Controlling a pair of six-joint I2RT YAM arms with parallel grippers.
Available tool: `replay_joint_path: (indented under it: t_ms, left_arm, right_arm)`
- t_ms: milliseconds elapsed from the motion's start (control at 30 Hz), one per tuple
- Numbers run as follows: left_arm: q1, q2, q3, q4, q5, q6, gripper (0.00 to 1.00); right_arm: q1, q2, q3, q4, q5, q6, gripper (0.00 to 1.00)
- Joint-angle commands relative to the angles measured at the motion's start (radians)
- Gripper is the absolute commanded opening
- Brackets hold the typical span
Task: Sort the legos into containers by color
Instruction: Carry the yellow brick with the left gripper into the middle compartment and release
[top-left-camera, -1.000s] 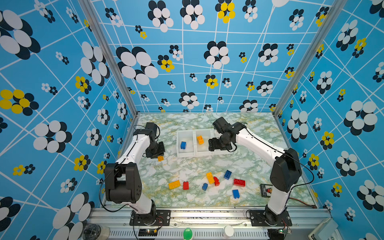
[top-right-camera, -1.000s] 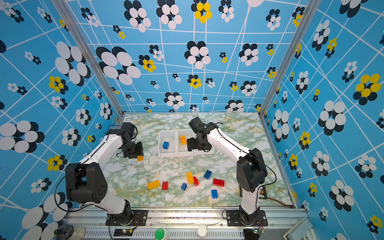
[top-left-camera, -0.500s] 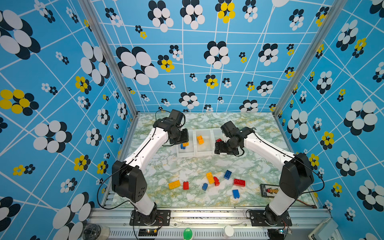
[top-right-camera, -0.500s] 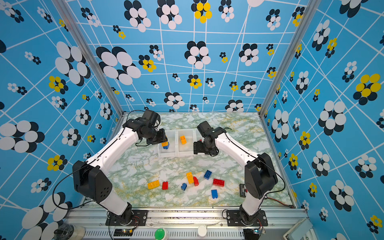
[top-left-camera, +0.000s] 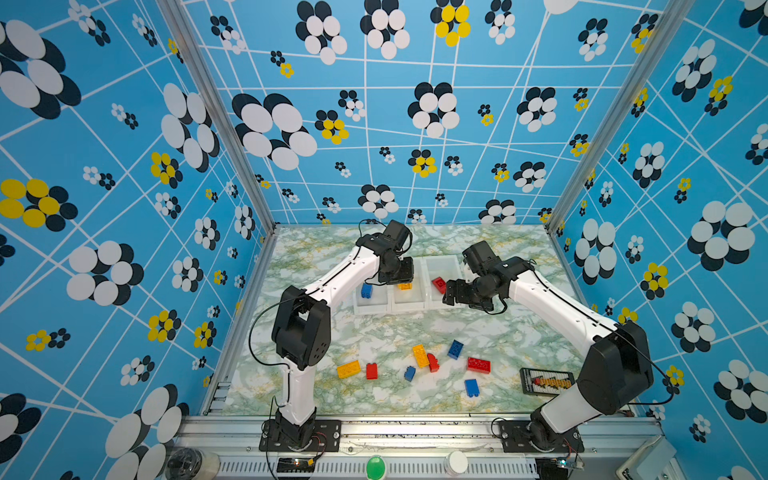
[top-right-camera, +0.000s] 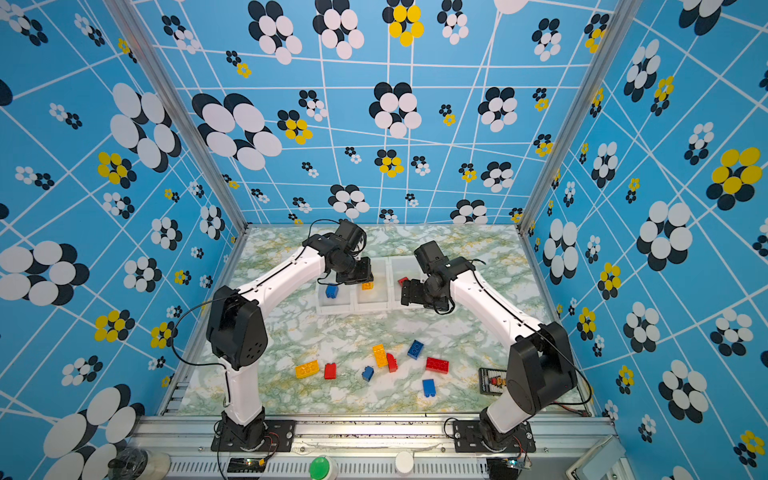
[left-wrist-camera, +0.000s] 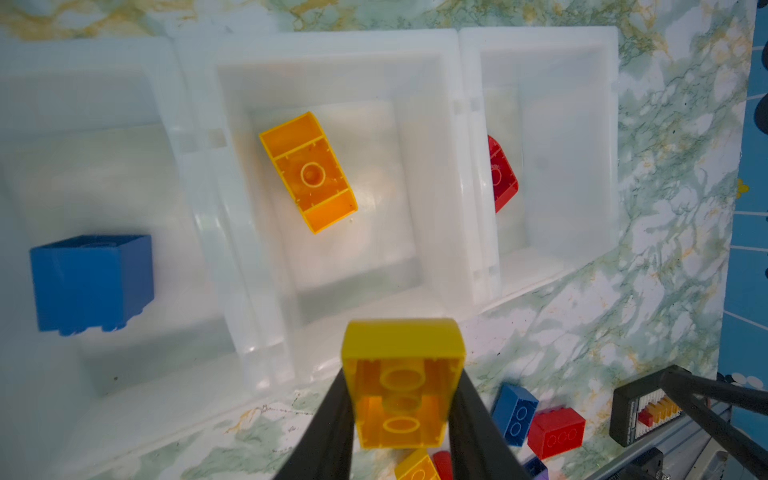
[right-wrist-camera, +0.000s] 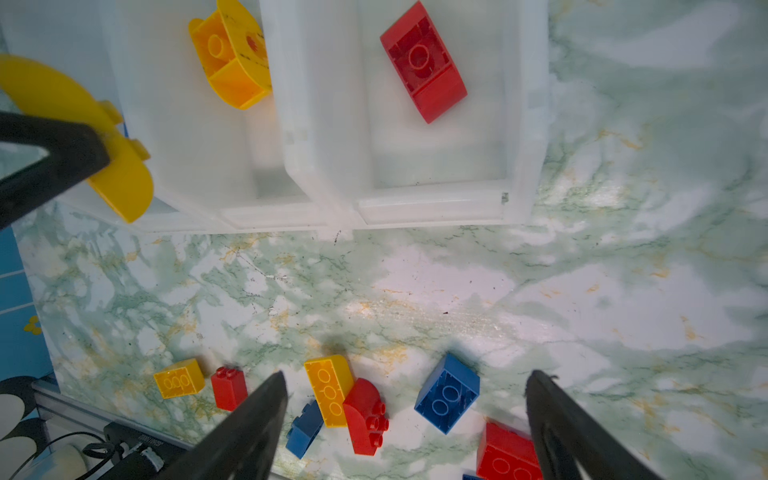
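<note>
While the left gripper (left-wrist-camera: 401, 415) clamps the yellow rounded plastic brick (left-wrist-camera: 402, 365), middle white plastic bin (left-wrist-camera: 332, 45) just beneath: centre over it, release low, beside orange-yellow brick (left-wrist-camera: 309, 172) inside. Right gripper (right-wrist-camera: 407, 374): spread, empty.

Robot test cell, patterned walls (top-left-camera: 124, 166), aluminium frame (top-left-camera: 216, 124)

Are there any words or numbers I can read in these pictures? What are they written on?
No words or numbers can be read here.
Black tray: tiny pale marks along its edge, too small to read.
Black box at the table's front edge: white print, too blurred to read.
Bricks and bins: no writing shows.
</note>
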Motion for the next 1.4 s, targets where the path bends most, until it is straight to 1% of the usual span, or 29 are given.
replay_joint_path:
  t_ms: [0,167,333,433,467,500,667,933,1133,1233,1367]
  left_arm:
    - [-0.010,0.058,0.076,0.010,-0.023,0.023,0.17]
    - [-0.017,0.143,0.146,-0.011,-0.039,0.040,0.21]
    - [-0.022,0.175,0.156,-0.012,-0.059,0.041,0.27]
    - [-0.026,0.179,0.156,-0.007,-0.061,0.041,0.41]
    - [-0.026,0.178,0.156,-0.007,-0.062,0.041,0.47]
    - [-0.026,0.178,0.156,-0.006,-0.062,0.042,0.51]
    - [-0.028,0.169,0.157,-0.001,-0.057,0.047,0.58]
    - [-0.028,0.131,0.146,0.011,-0.037,0.054,0.70]
    - [-0.025,0.054,0.074,0.082,-0.021,0.063,0.81]
    - [-0.019,0.024,0.046,0.102,-0.006,0.065,0.83]
    - [-0.008,-0.014,0.005,0.133,0.023,0.064,0.87]
  right_arm:
    - [-0.012,-0.032,-0.020,-0.019,-0.007,0.004,0.91]
    - [-0.022,-0.047,-0.028,-0.027,-0.002,0.003,0.91]
    - [-0.029,-0.057,-0.034,-0.033,0.004,0.004,0.91]
    - [-0.032,-0.059,-0.038,-0.033,0.007,0.009,0.91]
    - [-0.033,-0.058,-0.040,-0.034,0.007,0.011,0.91]
    - [-0.033,-0.057,-0.040,-0.033,0.007,0.014,0.91]
    - [-0.034,-0.054,-0.047,-0.039,0.011,0.030,0.91]
    - [-0.035,-0.065,-0.078,-0.072,0.030,0.051,0.91]
    - [-0.034,-0.085,-0.134,-0.091,0.034,0.098,0.92]
    - [-0.035,-0.111,-0.172,-0.093,0.049,0.121,0.95]
    - [-0.033,-0.143,-0.235,-0.101,0.054,0.141,0.95]
